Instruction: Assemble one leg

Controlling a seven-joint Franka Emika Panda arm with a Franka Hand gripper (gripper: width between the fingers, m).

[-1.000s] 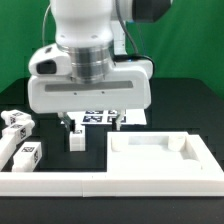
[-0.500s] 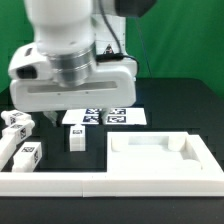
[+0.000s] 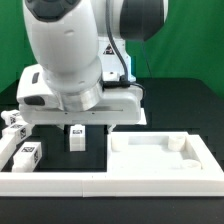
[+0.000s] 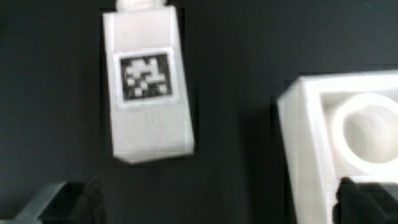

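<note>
A leg [image 4: 148, 85], a small white post with a black-and-white tag on its side, lies on the black table. In the exterior view the same leg [image 3: 75, 137] is just below my gripper [image 3: 87, 127]. In the wrist view my gripper [image 4: 214, 205] is open and empty. Its two dark fingertips [image 4: 63, 205] stand wide apart at the frame's edge. The leg lies ahead of them, not between them. The large white panel [image 4: 347, 130] with a recessed corner hole is beside the leg, and it sits at the exterior view's right [image 3: 160, 158].
Three more white legs with tags lie at the exterior view's left [image 3: 28, 152], [image 3: 10, 121], [image 3: 4, 140]. A white ledge [image 3: 60, 185] runs along the front. The arm's body hides most of the marker board [image 3: 135, 117] behind it.
The arm has swung toward the exterior view's left and come lower over the leg. Its body now covers the marker board that showed before. The leg has not moved.
</note>
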